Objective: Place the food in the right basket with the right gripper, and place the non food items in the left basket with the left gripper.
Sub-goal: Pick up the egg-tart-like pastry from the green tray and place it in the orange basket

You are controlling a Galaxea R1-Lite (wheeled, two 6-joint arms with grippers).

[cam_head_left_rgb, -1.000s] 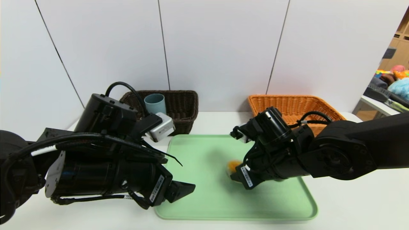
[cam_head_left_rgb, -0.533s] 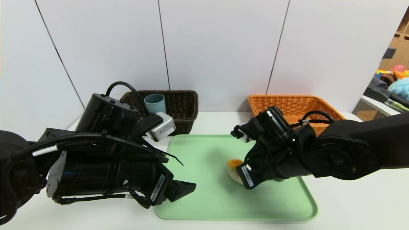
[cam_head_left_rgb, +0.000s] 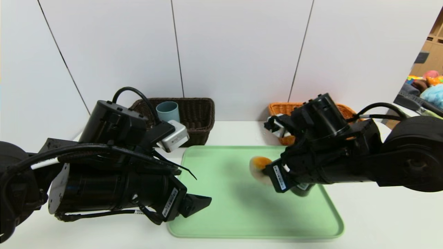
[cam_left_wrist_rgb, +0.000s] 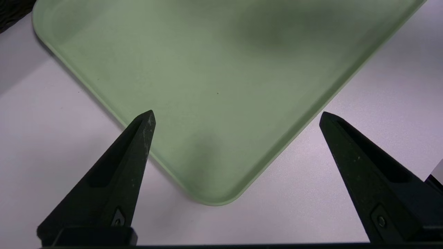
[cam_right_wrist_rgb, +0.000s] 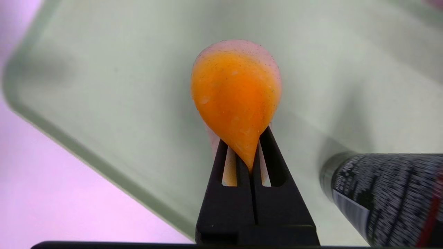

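My right gripper (cam_head_left_rgb: 268,170) is shut on a toy fried egg (cam_head_left_rgb: 259,165) with an orange yolk and a white rim, and holds it in the air above the green tray (cam_head_left_rgb: 221,166). In the right wrist view the egg (cam_right_wrist_rgb: 237,97) sticks out from the closed gripper (cam_right_wrist_rgb: 246,138). A black printed tube (cam_right_wrist_rgb: 384,197) stands on the tray, mostly hidden under the right arm (cam_head_left_rgb: 301,190). My left gripper (cam_head_left_rgb: 202,204) hangs open and empty over the tray's near left corner (cam_left_wrist_rgb: 214,193). The orange right basket (cam_head_left_rgb: 283,109) is partly hidden by the right arm.
The dark brown left basket (cam_head_left_rgb: 197,114) stands at the back left with a blue-grey cup (cam_head_left_rgb: 168,111) in it. White table surrounds the tray (cam_left_wrist_rgb: 207,69). A white panelled wall rises behind both baskets.
The right gripper closed on the egg and lifted it off the tray. The left arm has stayed still.
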